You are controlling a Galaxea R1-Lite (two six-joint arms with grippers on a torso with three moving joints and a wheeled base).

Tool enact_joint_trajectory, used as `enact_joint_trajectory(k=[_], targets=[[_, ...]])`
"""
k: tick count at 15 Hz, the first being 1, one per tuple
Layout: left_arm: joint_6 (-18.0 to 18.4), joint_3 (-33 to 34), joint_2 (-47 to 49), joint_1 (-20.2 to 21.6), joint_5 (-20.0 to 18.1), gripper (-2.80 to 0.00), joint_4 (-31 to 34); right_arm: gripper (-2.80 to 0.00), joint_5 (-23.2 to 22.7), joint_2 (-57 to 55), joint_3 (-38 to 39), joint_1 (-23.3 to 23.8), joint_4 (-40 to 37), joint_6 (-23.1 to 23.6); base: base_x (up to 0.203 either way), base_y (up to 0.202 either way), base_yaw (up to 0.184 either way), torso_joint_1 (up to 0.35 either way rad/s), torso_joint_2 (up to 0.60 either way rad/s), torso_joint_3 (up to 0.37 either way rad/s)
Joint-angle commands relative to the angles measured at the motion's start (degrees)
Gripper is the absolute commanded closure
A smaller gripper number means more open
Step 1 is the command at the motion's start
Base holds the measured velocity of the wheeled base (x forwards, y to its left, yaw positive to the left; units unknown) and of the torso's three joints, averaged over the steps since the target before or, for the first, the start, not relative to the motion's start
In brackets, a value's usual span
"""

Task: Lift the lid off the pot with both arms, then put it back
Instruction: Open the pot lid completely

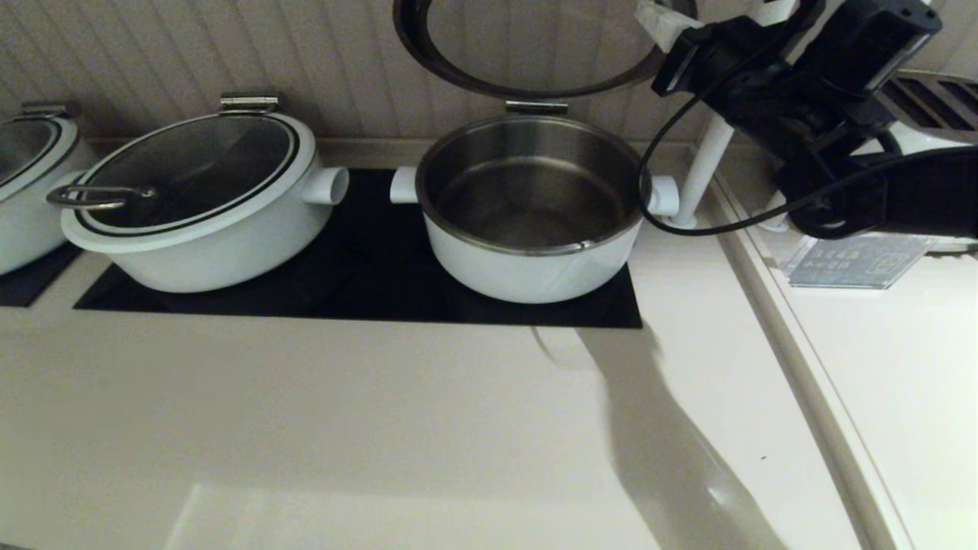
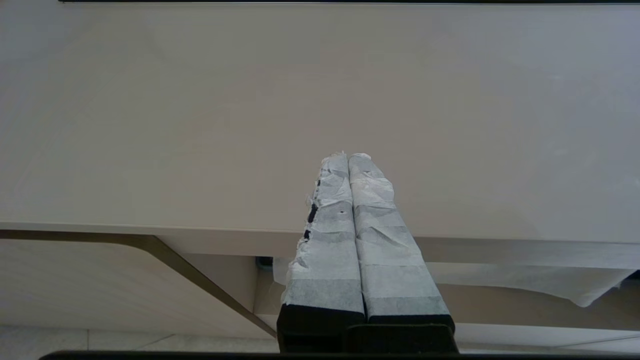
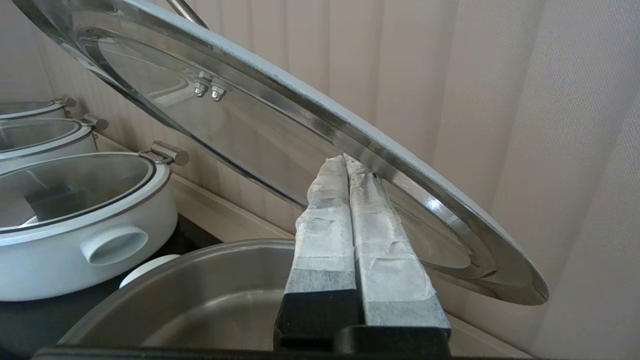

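Observation:
The pot [image 1: 527, 267] stands open on the black cooktop, its steel inside bare; it also shows in the right wrist view [image 3: 200, 295]. The lid [image 1: 535, 38] is swung up on its steel hinge [image 1: 536, 107] and leans back toward the wall. My right gripper [image 1: 661, 19] is shut and empty beside the lid's right edge. In the right wrist view its tips [image 3: 345, 159] touch the underside of the lid's rim [image 3: 400, 175]. My left gripper [image 2: 347, 156] is shut and empty above the counter's front edge [image 2: 150, 225]. It is out of the head view.
A wider white pot [image 1: 199, 229] with a loop-handled lid sits left on the black cooktop [image 1: 367, 260]. Another pot [image 1: 23, 191] is at the far left. A white post [image 1: 703, 168] and a clear sign [image 1: 856, 260] stand on the right. The wall is close behind.

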State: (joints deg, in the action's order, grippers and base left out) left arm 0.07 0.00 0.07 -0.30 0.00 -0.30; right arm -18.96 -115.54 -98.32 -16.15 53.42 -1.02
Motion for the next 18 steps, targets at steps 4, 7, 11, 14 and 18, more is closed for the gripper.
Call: enact_joint_trajectory(k=[4, 7, 11, 14, 18], targets=[[0.0, 0.0, 0.0, 0.0, 0.0, 0.00, 0.0, 0.00, -0.2, -0.1, -0.1, -0.1, 0.1, 0.0, 0.000, 0.000, 0.000, 0.000, 0.00, 0.000], [0.0, 0.0, -0.1, 0.0, 0.0, 0.00, -0.1, 0.00, 0.0, 0.2, 0.7, 0.0, -0.2, 0.0, 0.000, 0.000, 0.000, 0.000, 0.00, 0.000], [0.0, 0.0, -0.1, 0.0, 0.0, 0.00, 0.0, 0.00, 0.0, 0.8, 3.4, 0.0, -0.1, 0.1, 0.000, 0.000, 0.000, 0.000, 0.00, 0.000], [0.0, 0.0, -0.1, 0.0, 0.0, 0.00, -0.1, 0.00, 0.1, 1.6, 6.6, 0.0, 0.0, 0.2, 0.000, 0.000, 0.000, 0.000, 0.00, 0.000], [0.0, 0.0, 0.0, 0.0, 0.0, 0.00, 0.0, 0.00, 0.1, 3.2, 10.6, 0.1, -0.1, 0.2, 0.000, 0.000, 0.000, 0.000, 0.00, 0.000]])
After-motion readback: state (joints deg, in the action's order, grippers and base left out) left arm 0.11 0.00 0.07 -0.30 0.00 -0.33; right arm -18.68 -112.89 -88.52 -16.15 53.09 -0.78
